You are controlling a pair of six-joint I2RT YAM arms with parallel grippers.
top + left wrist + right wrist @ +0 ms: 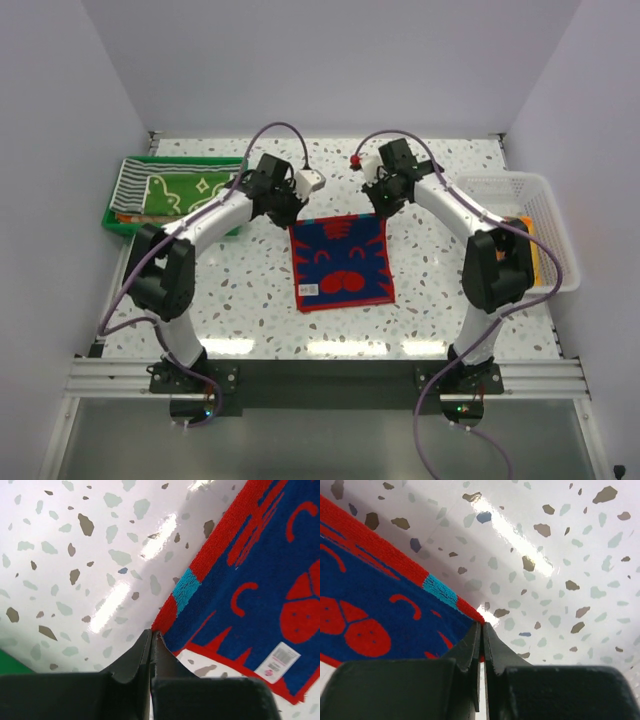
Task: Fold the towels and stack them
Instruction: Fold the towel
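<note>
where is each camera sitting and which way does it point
Top external: above and behind the arm bases, facing down at the table; left arm, right arm, red-and-blue towel, green tray, white basket.
Left wrist: on the left arm, facing down past the left gripper, shut on a far towel corner.
Right wrist: same on the right arm; right gripper shut on the other far corner.
Shared: all three show the towel.

Top view: far corners of the red-and-blue towel are hidden under the left gripper and right gripper, whose fingers pinch them. Wrist views: the towel is cropped at frame edges and the print on its label is illegible. At the right edge of the top view, the orange cloth is mostly behind the arm.
</note>
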